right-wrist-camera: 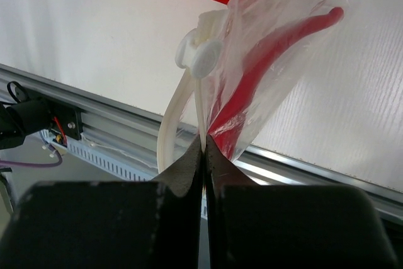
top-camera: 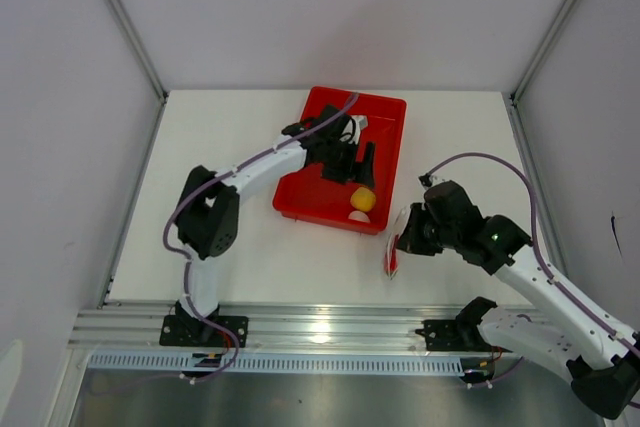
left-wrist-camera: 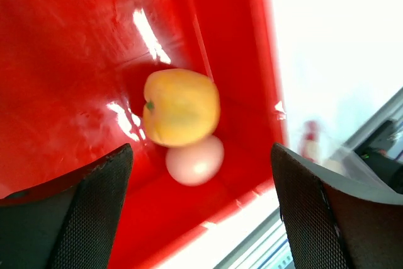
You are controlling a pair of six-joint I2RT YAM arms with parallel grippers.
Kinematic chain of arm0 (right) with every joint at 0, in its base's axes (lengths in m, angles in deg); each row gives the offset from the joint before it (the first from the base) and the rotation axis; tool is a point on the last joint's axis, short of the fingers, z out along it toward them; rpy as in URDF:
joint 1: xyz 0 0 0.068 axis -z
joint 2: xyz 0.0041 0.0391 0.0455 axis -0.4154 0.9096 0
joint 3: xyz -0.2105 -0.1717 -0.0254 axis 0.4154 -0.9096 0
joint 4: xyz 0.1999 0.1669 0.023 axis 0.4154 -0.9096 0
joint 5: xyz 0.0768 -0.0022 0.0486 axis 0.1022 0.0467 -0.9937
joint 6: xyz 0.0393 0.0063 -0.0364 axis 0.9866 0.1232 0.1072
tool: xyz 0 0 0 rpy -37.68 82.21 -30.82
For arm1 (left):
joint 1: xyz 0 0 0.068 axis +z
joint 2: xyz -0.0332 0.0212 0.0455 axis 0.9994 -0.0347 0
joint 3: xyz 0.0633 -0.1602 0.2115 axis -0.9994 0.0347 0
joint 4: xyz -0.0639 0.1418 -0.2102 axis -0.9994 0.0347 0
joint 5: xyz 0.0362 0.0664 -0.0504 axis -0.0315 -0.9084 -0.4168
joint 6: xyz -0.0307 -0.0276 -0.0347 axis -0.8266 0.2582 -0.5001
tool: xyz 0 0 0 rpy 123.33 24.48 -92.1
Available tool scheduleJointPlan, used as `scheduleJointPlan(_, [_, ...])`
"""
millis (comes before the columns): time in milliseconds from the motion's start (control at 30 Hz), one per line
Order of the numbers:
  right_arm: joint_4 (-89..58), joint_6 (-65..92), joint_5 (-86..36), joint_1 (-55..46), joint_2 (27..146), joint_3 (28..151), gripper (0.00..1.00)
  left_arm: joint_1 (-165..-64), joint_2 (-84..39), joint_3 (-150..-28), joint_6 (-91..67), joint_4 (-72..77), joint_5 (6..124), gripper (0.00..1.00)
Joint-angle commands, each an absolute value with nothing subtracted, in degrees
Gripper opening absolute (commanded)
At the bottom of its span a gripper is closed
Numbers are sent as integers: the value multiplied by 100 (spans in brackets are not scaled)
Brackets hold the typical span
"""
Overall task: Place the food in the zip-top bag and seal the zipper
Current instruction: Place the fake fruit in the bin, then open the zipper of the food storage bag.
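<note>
The yellow fruit [top-camera: 363,198] [left-wrist-camera: 181,106] and the pale egg-sized ball [top-camera: 358,216] [left-wrist-camera: 194,160] lie touching in the near right corner of the red tray [top-camera: 318,203]. My left gripper [top-camera: 352,169] [left-wrist-camera: 201,150] hovers just behind them, open wide with nothing between its fingers. To the right of the tray, my right gripper [top-camera: 408,234] [right-wrist-camera: 203,144] is shut on the edge of the zip-top bag [top-camera: 397,245] [right-wrist-camera: 283,23], which hangs above the table. The red chili pepper [right-wrist-camera: 267,58] is inside the bag. The white zipper strip [right-wrist-camera: 171,121] bows open beside the pinch.
The tray's near wall [left-wrist-camera: 189,231] and right wall [left-wrist-camera: 255,61] stand close around the two foods. An aluminium rail [top-camera: 320,328] runs along the table's near edge, and grey enclosure walls rise on the left, back and right.
</note>
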State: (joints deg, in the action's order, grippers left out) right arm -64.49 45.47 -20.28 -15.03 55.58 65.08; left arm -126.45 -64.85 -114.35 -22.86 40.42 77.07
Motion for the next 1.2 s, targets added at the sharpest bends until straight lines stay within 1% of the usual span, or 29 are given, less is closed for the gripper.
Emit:
scheduleJointPlan(0, [-6455, 4249, -2215, -1544, 5579, 6686, 2, -12642, -5242, -11249, -2426, 3822, 7219, 91])
scheduleJointPlan(67, [-6402, 4204, -2303, -1580, 5614, 6677, 2, -12642, -4907, -11090, -2549, 3831, 6964, 92])
scheduleJointPlan(133, [-6367, 4204, -2295, -1676, 5684, 6686, 1, -12642, -4353, -10660, -2681, 3735, 6980, 93])
scheduleJointPlan(167, [-6306, 4221, -2295, -1711, 5701, 6686, 0, -12651, -4160, -10537, -2829, 3674, 7068, 94])
scheduleJointPlan(200, [-6244, 4248, -2338, -1825, 5728, 6677, 0, -12651, -3949, -9979, -2944, 3386, 7382, 95])
scheduleJointPlan(233, [-6165, 4309, -2347, -1895, 5745, 6677, 0, -12694, -3469, -9738, -3058, 3140, 7576, 95])
scheduleJointPlan(333, [-5893, 4441, -2374, -2167, 5868, 6703, 0, -12931, -2676, -8746, -3410, 2445, 7965, 94])
scheduleJointPlan(433, [-5620, 4590, -2321, -2484, 5991, 6791, 0, -13195, -2270, -8042, -3542, 2250, 8000, 88])
scheduleJointPlan(467, [-5541, 4669, -2312, -2555, 6035, 6817, 0, -13265, -2051, -7953, -3569, 2241, 7983, 84])
scheduleJointPlan(533, [-5305, 4748, -2347, -2712, 6088, 6826, 0, -13432, -1865, -7777, -3595, 2214, 7904, 80])
scheduleJointPlan(567, [-5216, 4818, -2365, -2748, 6132, 6827, 0, -13485, -1690, -7567, -3604, 2162, 7886, 75])
scheduleJointPlan(633, [-5006, 4863, -2435, -2836, 6193, 6835, 0, -13608, -1557, -7434, -3613, 2153, 7755, 70])
scheduleJointPlan(667, [-4952, 4881, -2444, -2863, 6237, 6844, 0, -13661, -1487, -7346, -3613, 2179, 7693, 64])
scheduleJointPlan(800, [-4776, 4977, -2427, -2977, 6422, 6905, 0, -13776, -1311, -7126, -3569, 2267, 7473, 55])
scheduleJointPlan(867, [-4714, 4995, -2392, -3012, 6475, 6923, 0, -13785, -1275, -6977, -3578, 2285, 7490, 47])
scheduleJointPlan(967, [-4697, 5030, -2365, -3021, 6536, 6932, 0, -13811, -1126, -6819, -3630, 2162, 7551, 44])
scheduleJointPlan(1167, [-4565, 5100, -2356, -3039, 6624, 6906, 0, -13960, -889, -6677, -3683, 2117, 7526, 44])
